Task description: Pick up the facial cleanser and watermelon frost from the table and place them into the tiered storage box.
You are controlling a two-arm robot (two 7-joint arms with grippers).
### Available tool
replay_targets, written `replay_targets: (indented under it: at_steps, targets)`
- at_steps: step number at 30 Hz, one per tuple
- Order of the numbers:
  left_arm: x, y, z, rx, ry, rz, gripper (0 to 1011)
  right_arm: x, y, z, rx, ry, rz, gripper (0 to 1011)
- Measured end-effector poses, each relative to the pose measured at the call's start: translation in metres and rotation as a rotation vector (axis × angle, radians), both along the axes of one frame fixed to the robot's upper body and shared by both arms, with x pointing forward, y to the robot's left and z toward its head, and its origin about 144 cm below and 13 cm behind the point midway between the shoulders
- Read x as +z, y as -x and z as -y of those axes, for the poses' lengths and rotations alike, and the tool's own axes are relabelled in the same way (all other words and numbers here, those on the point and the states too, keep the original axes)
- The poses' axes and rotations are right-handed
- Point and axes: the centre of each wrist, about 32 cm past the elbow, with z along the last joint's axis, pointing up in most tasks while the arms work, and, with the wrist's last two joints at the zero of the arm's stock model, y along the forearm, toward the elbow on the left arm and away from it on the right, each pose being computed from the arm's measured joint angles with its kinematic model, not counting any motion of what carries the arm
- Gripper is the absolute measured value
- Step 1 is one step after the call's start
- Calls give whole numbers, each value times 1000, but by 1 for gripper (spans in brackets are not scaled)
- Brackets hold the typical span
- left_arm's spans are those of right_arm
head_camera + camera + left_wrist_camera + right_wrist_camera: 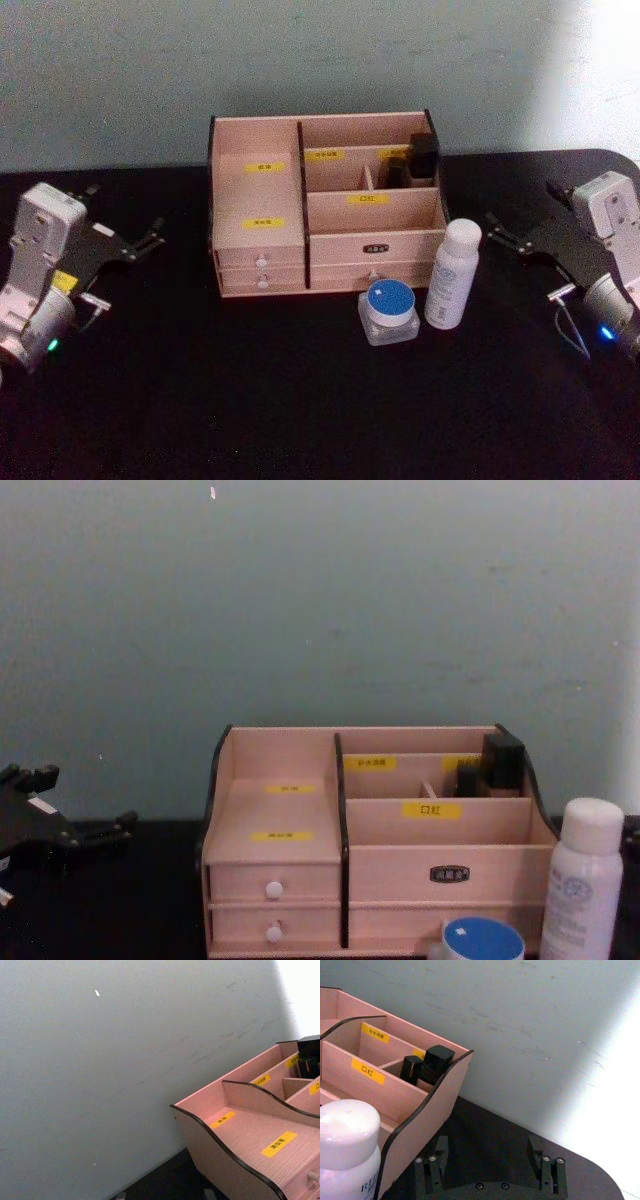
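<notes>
- The facial cleanser (452, 273) stood upright on the table (250, 400), just in front of the tiered storage box (258, 190), at about 5 o'clock from the box's middle in the head view.
- The watermelon frost (389, 311) sat on the table at about 8 o'clock from the cleanser, just beside it and a little nearer the robot, its blue lid up.
- Neither item was in the box, and nothing held them, so both picks and both placements looked still to be done. The box's front compartments lay bare. Two black containers (420, 155) occupied the rear one at the box's 2 o'clock.
- The right gripper (518, 208) hovered over the table at 2 o'clock from the cleanser, near it but apart, fingers spread wide and gripping nothing. It seemed the better placed for a first grasp.
- The left gripper (128, 218) hung at 9 o'clock from the box, well apart from both items, its fingers also parted and empty.
</notes>
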Motion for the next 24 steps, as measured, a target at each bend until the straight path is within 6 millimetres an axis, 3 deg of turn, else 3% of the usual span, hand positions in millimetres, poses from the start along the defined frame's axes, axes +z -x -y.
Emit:
replay_targets:
  at_steps: [24]
  targets:
    - [0, 0, 0, 0, 0, 0, 1001, 0, 0, 0, 0, 0, 0, 1003]
